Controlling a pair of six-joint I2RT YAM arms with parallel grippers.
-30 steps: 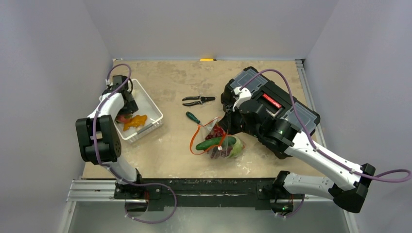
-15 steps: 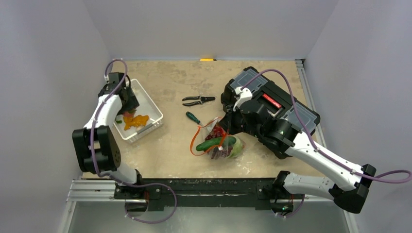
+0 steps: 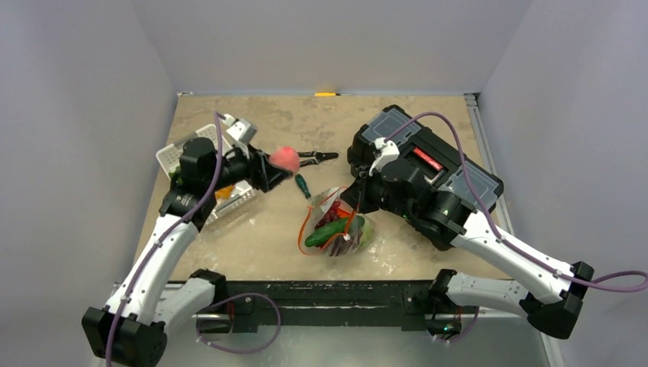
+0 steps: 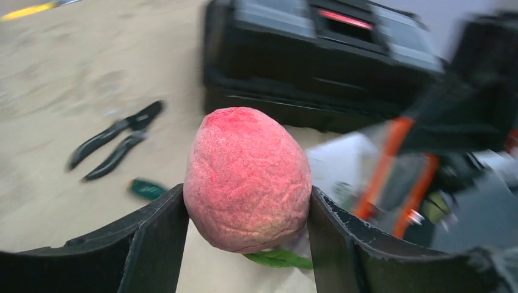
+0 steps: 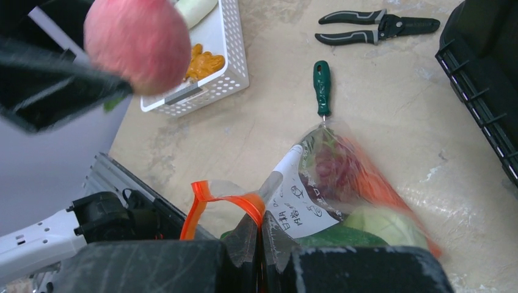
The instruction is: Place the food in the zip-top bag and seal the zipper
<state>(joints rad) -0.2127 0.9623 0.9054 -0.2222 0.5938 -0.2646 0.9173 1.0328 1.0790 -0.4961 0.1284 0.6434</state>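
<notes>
L hand (image 3: 275, 167): clamped on peach (image 3: 286, 159), held above bench (image 3: 260, 237).
R hand (image 5: 259, 235): jaws together, pinching bag (image 3: 340, 229) at mouth edge by zipper (image 5: 220, 198), holding it up.
Bag: mid-bench; cucumber (image 3: 328, 229), grapes (image 5: 333, 165), cabbage (image 5: 385, 223) inside.
Key relation: bag mouth approx 5 o'clock from peach, near; L arm does the drop.
In way: screwdriver (image 3: 303, 184) lies between; pliers (image 3: 312, 158) at peach's 3 o'clock.
Left over: orange piece (image 5: 204, 64) in basket (image 3: 172, 157), prob. ginger root.

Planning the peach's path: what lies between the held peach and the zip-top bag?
In the top view, only a green-handled screwdriver lies between the peach and the zip-top bag.
</notes>
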